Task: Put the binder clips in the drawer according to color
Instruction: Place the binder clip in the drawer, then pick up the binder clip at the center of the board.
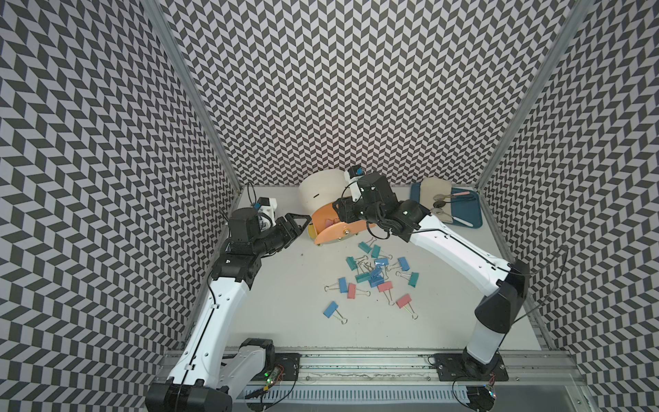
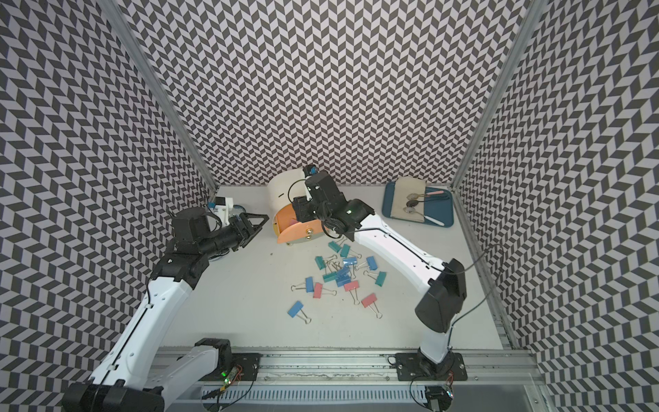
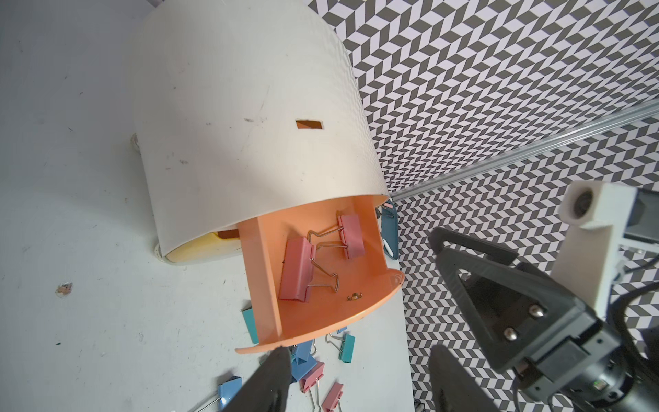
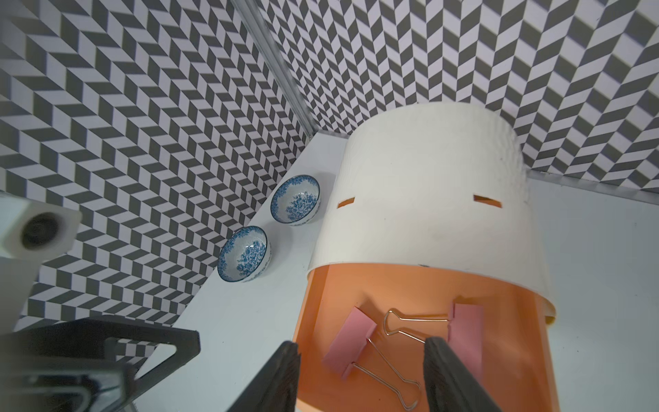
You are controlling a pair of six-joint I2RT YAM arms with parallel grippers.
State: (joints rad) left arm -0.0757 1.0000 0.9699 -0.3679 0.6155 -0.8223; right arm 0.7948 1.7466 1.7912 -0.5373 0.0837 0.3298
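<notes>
Right jaws gape over pink binder clips point(image 4: 351, 347) in drawer point(image 4: 392, 285).

Right gripper point(image 4: 361, 344), jaws apart, hovers over the open salmon-orange plastic drawer point(image 4: 506, 314) holding two pink metal binder clips point(image 4: 349, 347); two blue-patterned ceramic bowls point(image 4: 243, 258) sit at its ten o'clock.

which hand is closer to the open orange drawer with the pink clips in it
Right. The right hand hangs open over the pulled-out salmon-orange plastic drawer, above two pink binder clips lying inside. The left hand sits open beside the drawer, apart.
</notes>
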